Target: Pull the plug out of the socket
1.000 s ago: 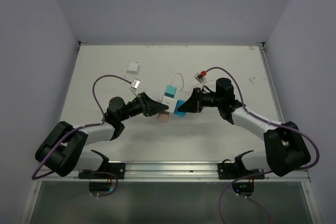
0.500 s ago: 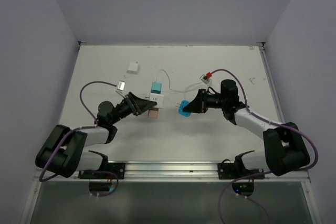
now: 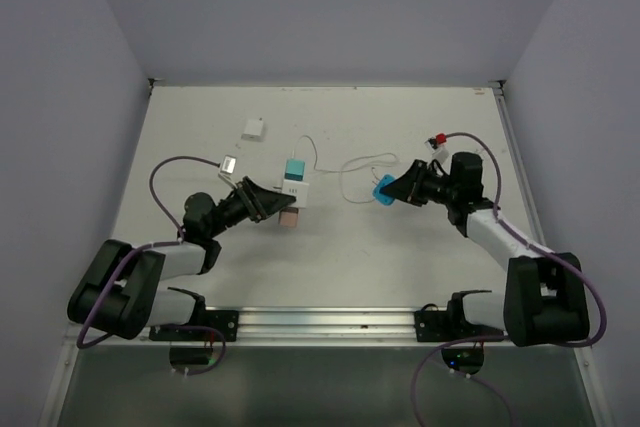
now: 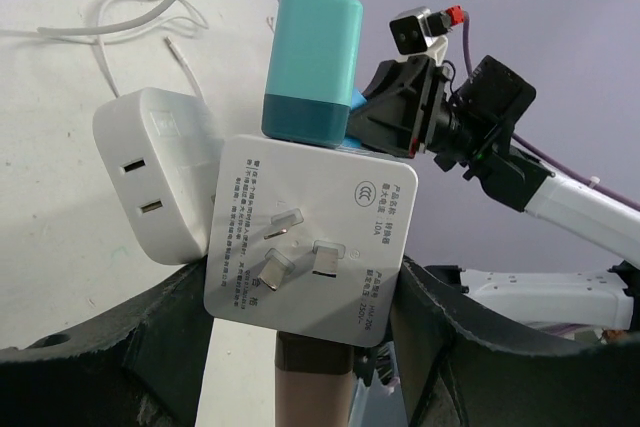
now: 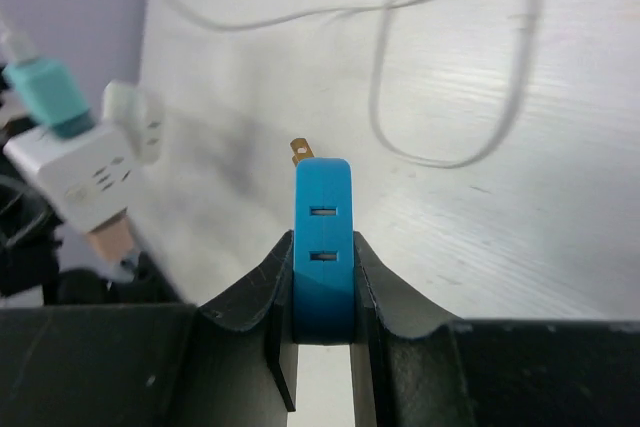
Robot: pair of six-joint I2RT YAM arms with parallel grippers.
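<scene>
We see the blue plug (image 5: 322, 197) clamped between the right gripper's (image 5: 322, 265) jaws. In the top view its prongs point to between 10 and 11 o'clock, and its long axis runs 11 to 5. Well apart at its 9 o'clock, the socket (image 4: 310, 237) sits squeezed between the left gripper's (image 4: 312, 352) jaws, with a teal plug (image 4: 312, 67) seated on its 12 o'clock side.

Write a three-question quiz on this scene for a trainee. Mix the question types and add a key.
1. Fill in: the left claw holds the socket. In the left wrist view, the plug on the socket's upper side is coloured ____.
2. True or false: the blue plug sits in the socket.
3. Which claw grips the blue plug? A the left claw; B the right claw; C neither.
Key: 1 teal plug; 2 false; 3 B.
</scene>
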